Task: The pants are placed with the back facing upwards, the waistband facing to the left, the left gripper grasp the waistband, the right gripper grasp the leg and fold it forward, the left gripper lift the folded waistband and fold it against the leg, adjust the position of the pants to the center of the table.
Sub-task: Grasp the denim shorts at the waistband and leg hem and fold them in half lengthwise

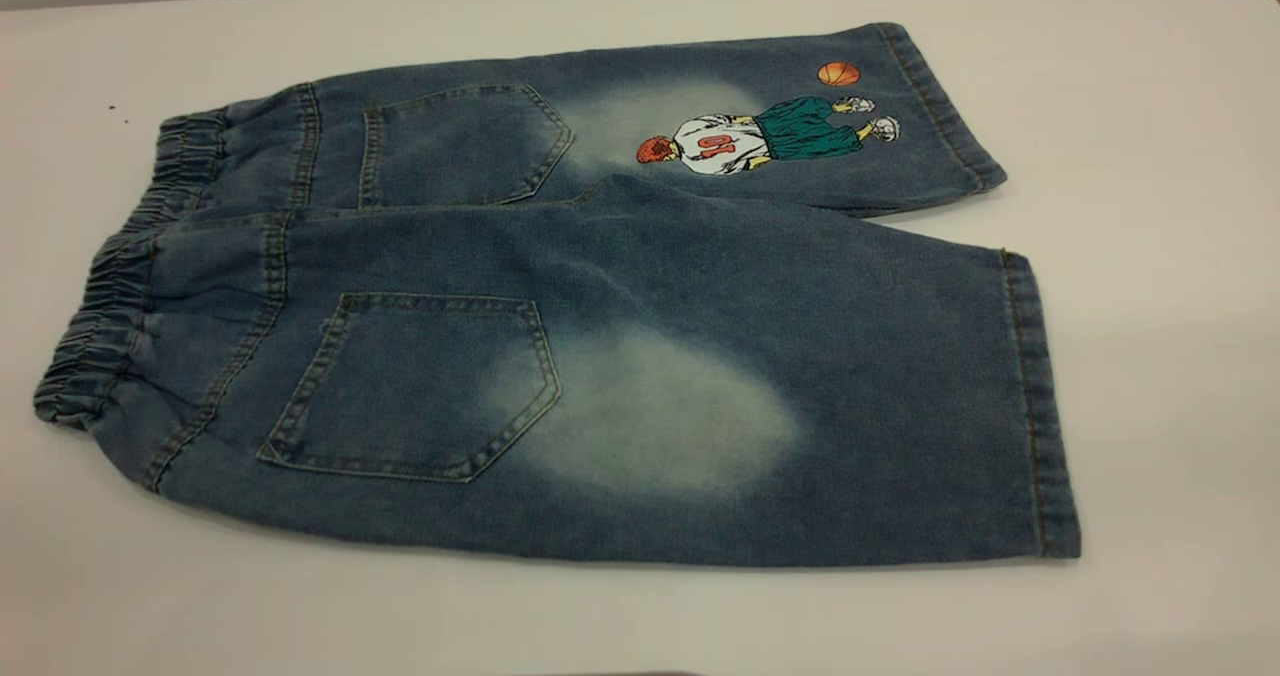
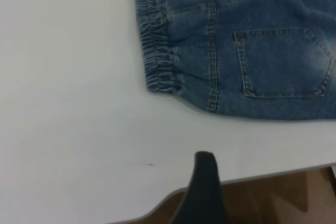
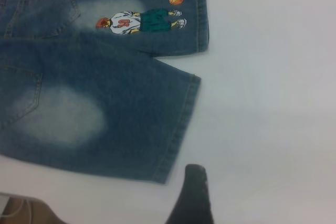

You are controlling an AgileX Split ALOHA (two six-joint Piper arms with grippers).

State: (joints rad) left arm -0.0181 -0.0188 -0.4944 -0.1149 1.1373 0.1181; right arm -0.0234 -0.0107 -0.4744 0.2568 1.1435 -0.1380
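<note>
The pants (image 1: 600, 256) lie flat, back up, on the white table (image 1: 1150, 156). Their gathered waistband (image 1: 110, 296) points left and both legs point right. The plain leg (image 1: 700, 426) with the whitish patch is on the near side, and the printed leg (image 1: 760, 136) is on the far side. Neither gripper shows in the exterior view. My left gripper (image 2: 260, 182) hangs near the table's front edge, short of the waistband (image 2: 157, 51), with one black finger (image 2: 205, 182) showing and nothing beside it. My right gripper (image 3: 236, 182) hovers over bare table beside the plain leg's hem (image 3: 181, 124), holding nothing.
The table's front edge (image 2: 262, 176) and brown floor (image 2: 283, 198) show in the left wrist view. Bare tabletop lies to the right of the leg hems (image 1: 1180, 356) and left of the waistband.
</note>
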